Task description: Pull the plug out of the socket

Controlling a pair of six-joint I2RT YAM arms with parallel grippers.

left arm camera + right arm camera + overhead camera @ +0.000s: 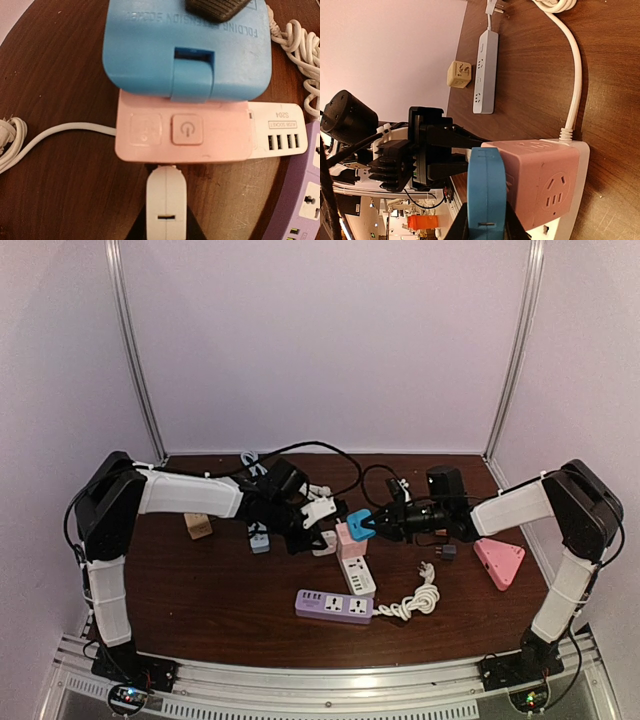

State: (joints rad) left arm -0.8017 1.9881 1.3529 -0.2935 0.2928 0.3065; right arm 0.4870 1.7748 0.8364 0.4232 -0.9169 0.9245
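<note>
Your right gripper point(374, 523) pinches one blue plug point(487, 185) seated in one pink socket point(210, 135). Your left gripper point(165, 222) clamps one white plug point(165, 192). One purple power strip point(333, 605) lies nearby.

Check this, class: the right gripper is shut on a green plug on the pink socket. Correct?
No. The plug is blue, not green; the right wrist view shows it. The right gripper is shut on it, and it sits on the pink socket.
</note>
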